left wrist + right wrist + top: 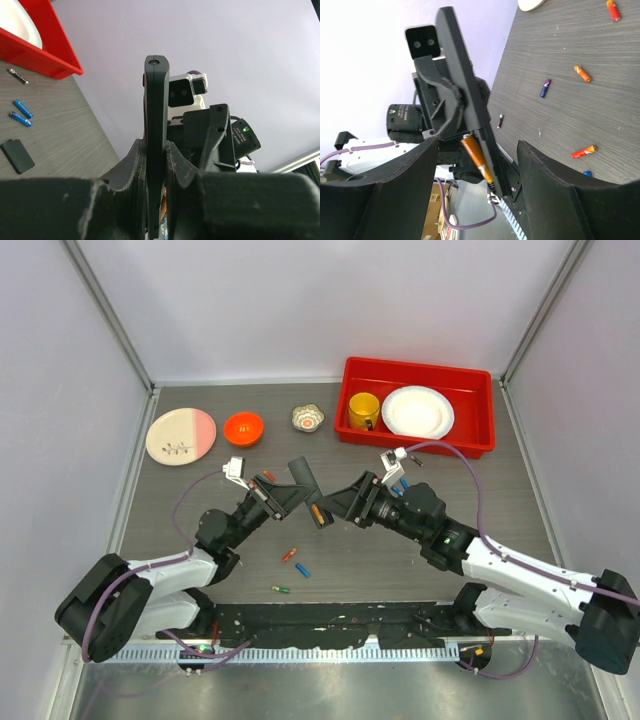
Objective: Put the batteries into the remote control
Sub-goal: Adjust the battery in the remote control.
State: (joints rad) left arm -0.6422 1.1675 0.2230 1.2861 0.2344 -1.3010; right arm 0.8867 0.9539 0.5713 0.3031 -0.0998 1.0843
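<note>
My left gripper (283, 497) is shut on the remote control (303, 483), holding the black bar flat above the table; in the left wrist view the remote control (156, 120) stands pinched between both fingers of the left gripper (154, 146). An orange battery (477, 159) lies in its open compartment. My right gripper (476, 150) is open, its fingers either side of that end without touching it; the right gripper (337, 503) faces the left one. Loose batteries lie on the table: a red one (289, 554), a blue one (302, 570), a green one (281, 589).
A red tray (470, 435) at the back right holds a yellow mug (363, 410) and a white plate (417, 412). An orange bowl (243, 427), a pink-white plate (180, 436) and a small foil cup (308, 418) stand at the back. A small black cover (17, 156) lies by two blue batteries (22, 108).
</note>
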